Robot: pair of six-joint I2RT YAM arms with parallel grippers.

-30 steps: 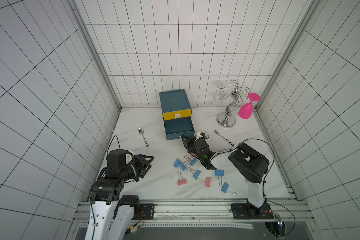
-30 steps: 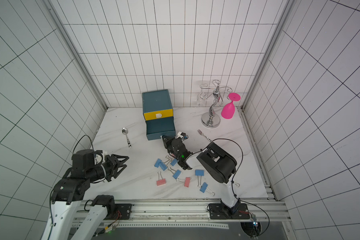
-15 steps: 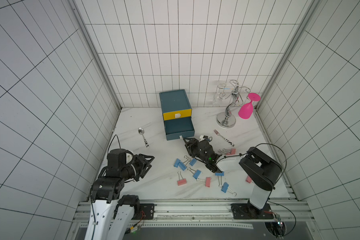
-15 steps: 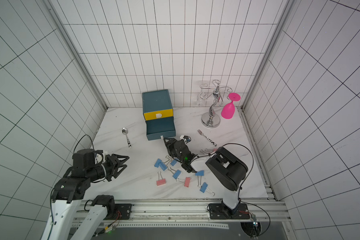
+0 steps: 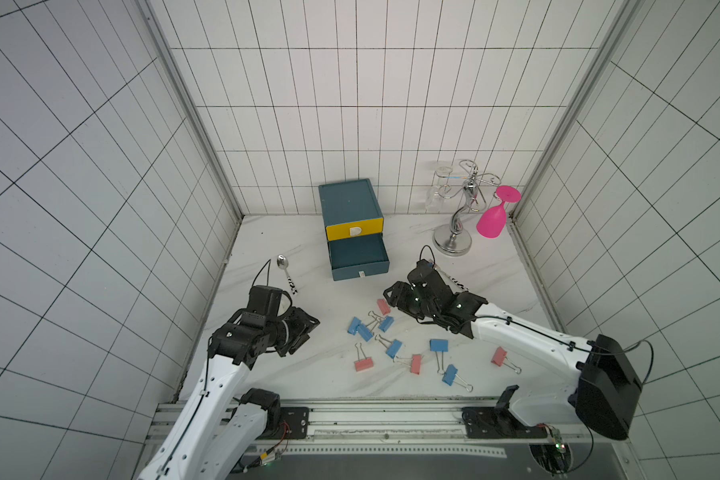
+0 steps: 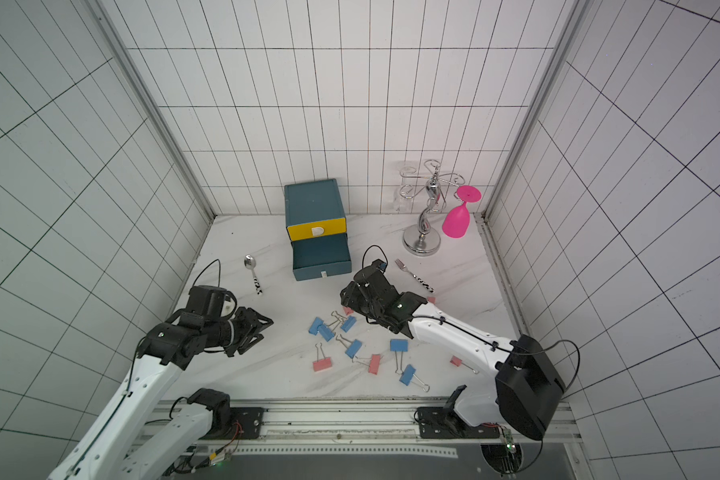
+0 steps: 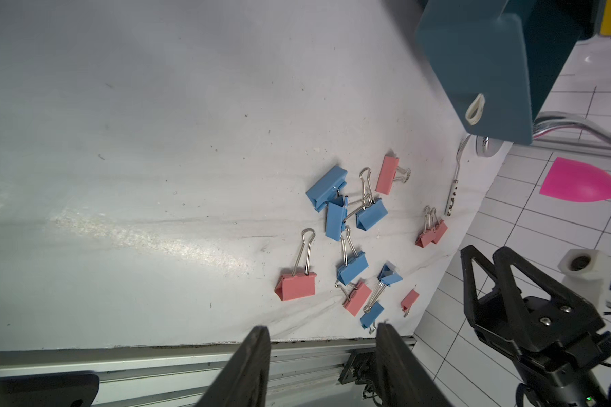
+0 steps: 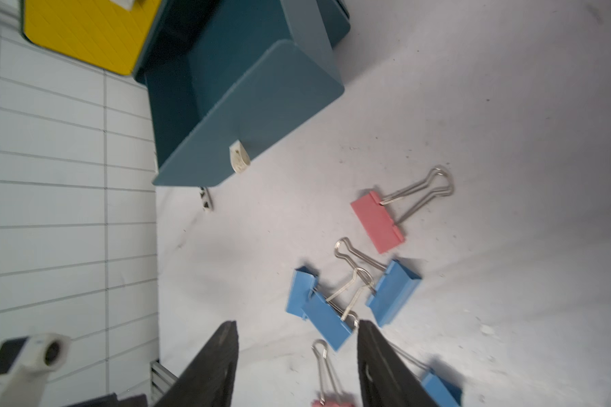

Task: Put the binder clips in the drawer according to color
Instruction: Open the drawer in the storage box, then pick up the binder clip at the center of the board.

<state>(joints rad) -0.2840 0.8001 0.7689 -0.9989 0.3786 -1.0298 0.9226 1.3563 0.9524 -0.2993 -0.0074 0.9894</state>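
Binder clips (image 5: 438, 345), blue and pink, lie loose on the counter (image 5: 308, 374) before the open drawer (image 5: 360, 272) in both top views; my right fingers (image 5: 393, 295) hover spread beside a pink clip (image 5: 383, 306), and my left fingers (image 5: 306, 326) are spread, well apart from the heap. Left wrist: fingers (image 7: 254, 356) apart, empty, clips beyond them. Right wrist: fingers (image 8: 223, 352) apart, gripping nothing, over blue clips (image 8: 327, 319).
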